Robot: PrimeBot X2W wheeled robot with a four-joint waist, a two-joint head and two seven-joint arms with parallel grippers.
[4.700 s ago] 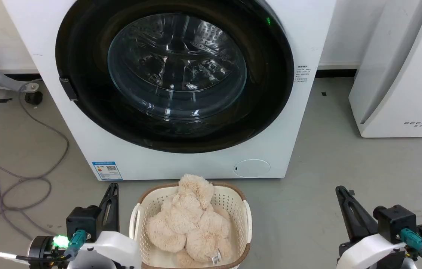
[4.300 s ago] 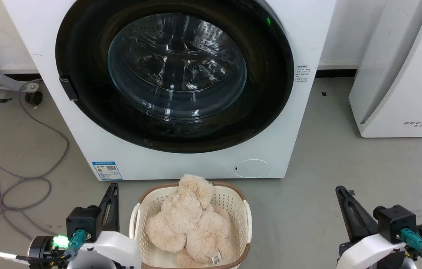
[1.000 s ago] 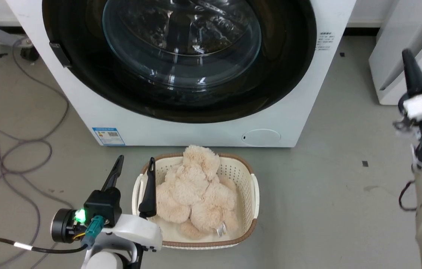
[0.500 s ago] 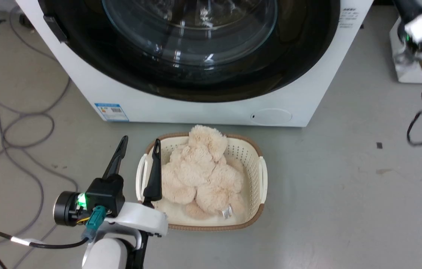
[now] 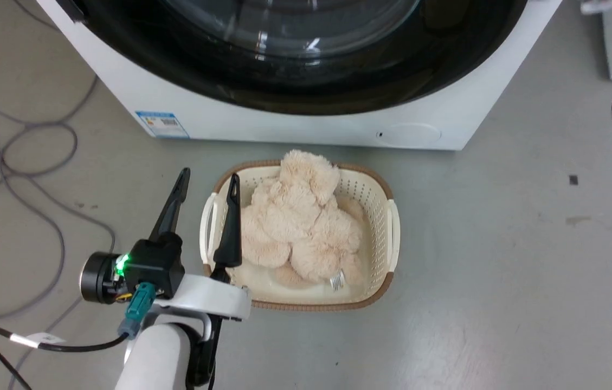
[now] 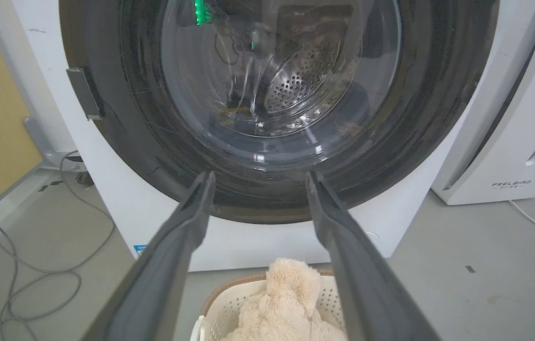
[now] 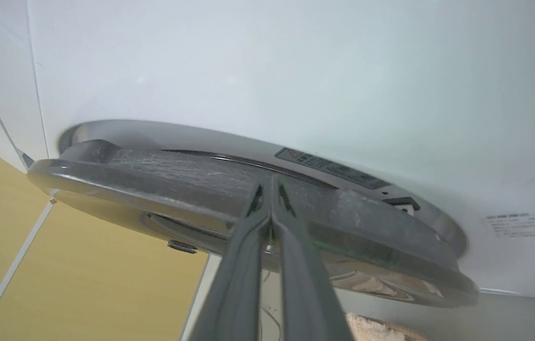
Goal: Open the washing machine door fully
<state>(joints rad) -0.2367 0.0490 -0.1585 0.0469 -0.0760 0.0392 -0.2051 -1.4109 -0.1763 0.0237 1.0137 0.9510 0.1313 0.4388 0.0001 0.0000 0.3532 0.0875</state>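
Raised from its rest spot, R gripper (image 7: 271,182) sits w/ fingers pressed together, tips at door (image 7: 163,177) rim on washer (image 7: 295,71) front. L gripper (image 5: 210,175), jaws apart, hovers low by toy-filled basket (image 5: 392,216), facing door glass.

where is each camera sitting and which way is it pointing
Head view: on the robot's head, looking steeply down at the floor, the basket and the foot of the washing machine; the left claw, open, shows at lower left.
Left wrist view: on the left wrist, facing the washing machine door roughly head-on; the claw's spread fingers rise from the bottom.
Right wrist view: on the right wrist, close up along the door's edge; the right claw shows, fingers together.
Shared: head and left wrist views both show the plush toy in the basket.
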